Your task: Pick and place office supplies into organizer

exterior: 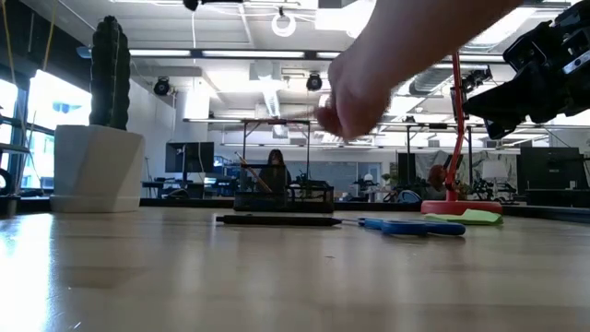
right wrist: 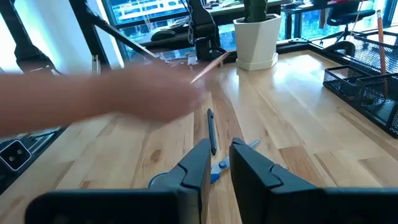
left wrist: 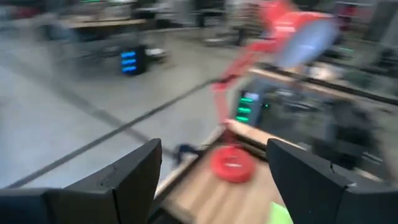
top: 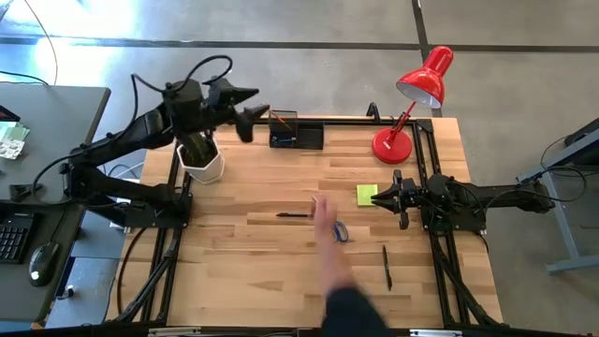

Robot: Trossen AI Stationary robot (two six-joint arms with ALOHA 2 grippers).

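Note:
The black mesh organizer [top: 297, 131] stands at the table's far edge, with a pencil standing in it. My left gripper [top: 253, 110] hovers high just to its left, open and holding nothing. My right gripper [top: 386, 199] rests at the table's right, level and open by a narrow gap, with nothing between its fingers [right wrist: 219, 152]. A yellow-green sticky-note pad [top: 366, 194] lies right before it. On the table lie a black pen [top: 295, 215], blue-handled scissors [top: 339, 231] and a second pen [top: 387, 267].
A person's hand [top: 328, 225] reaches in from the near edge over the middle pen and scissors, holding what looks like a thin pencil [right wrist: 208, 67]. A white pot with a cactus [top: 201, 161] stands far left. A red desk lamp [top: 412, 94] stands far right.

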